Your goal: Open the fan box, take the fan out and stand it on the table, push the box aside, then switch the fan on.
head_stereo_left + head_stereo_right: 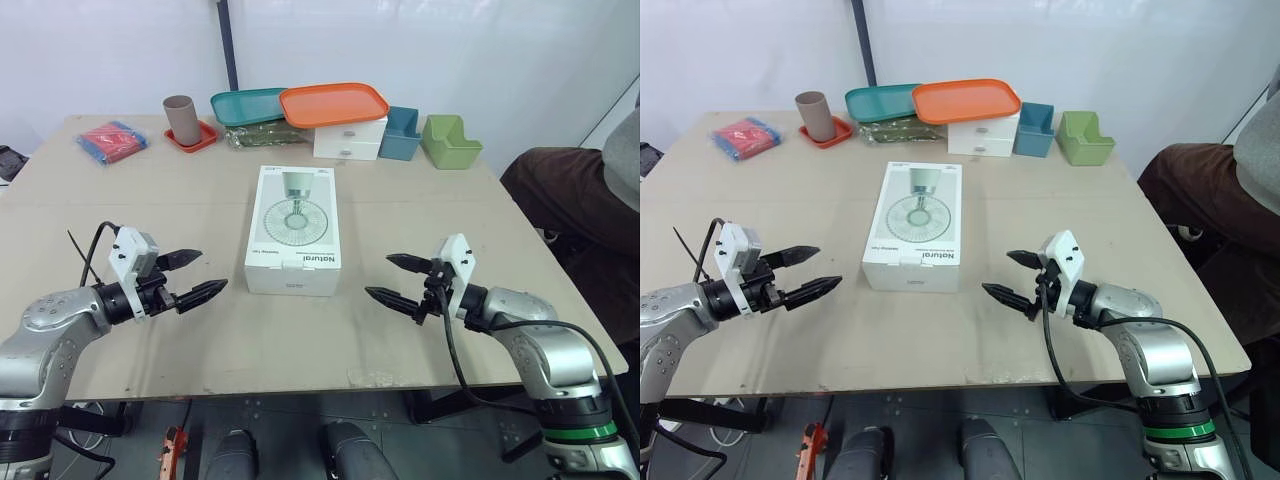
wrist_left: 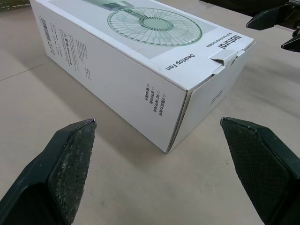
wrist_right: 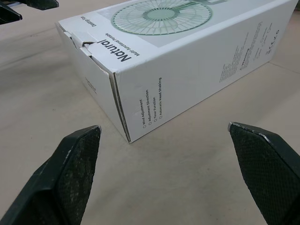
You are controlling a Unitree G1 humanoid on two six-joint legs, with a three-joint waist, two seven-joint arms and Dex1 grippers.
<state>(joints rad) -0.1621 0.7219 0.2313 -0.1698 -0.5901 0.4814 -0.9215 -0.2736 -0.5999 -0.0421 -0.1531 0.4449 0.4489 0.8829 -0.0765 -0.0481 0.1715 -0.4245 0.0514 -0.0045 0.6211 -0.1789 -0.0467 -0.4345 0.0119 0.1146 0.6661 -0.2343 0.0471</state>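
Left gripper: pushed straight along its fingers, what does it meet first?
Probably the fan box, near its front left corner; the open left gripper aims there, though depth is uncertain.

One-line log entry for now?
fan box closed, flat on table | left end effector open, beside box, no contact | right end effector open, beside box, no contact

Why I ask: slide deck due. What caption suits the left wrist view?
Open left gripper facing a corner of the closed white desktop fan box on the table.
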